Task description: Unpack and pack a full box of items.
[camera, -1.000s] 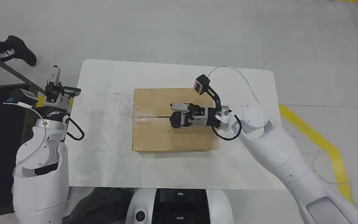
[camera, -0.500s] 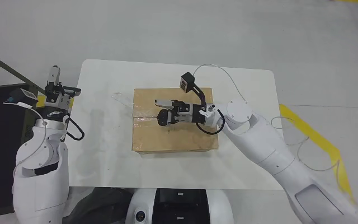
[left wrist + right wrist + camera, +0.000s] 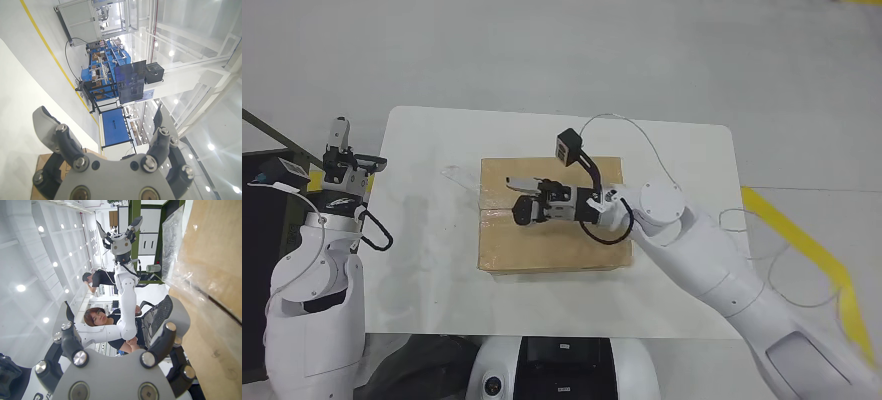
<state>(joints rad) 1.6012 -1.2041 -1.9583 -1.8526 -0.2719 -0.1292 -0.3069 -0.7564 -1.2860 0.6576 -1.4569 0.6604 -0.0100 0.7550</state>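
At the left edge of the white table (image 3: 422,290), the left gripper (image 3: 350,145) is held up high, well apart from the box (image 3: 542,250). Its own wrist view shows its two fingers (image 3: 45,117) spread wide with nothing between them, pointing up at the room. That view also shows a corner of the box down low, with dark print (image 3: 66,166) on its side, too small to read.

From the top, the brown box sits in the middle of the table with its flaps shut. A bit of clear plastic (image 3: 454,174) sticks out at its far left corner.

Over the box top lies the right gripper (image 3: 514,197), spread apart and holding nothing. Its wrist view shows more: the crinkly plastic runs along the line where the flaps meet, and one finger (image 3: 162,313) is just beside the cardboard.
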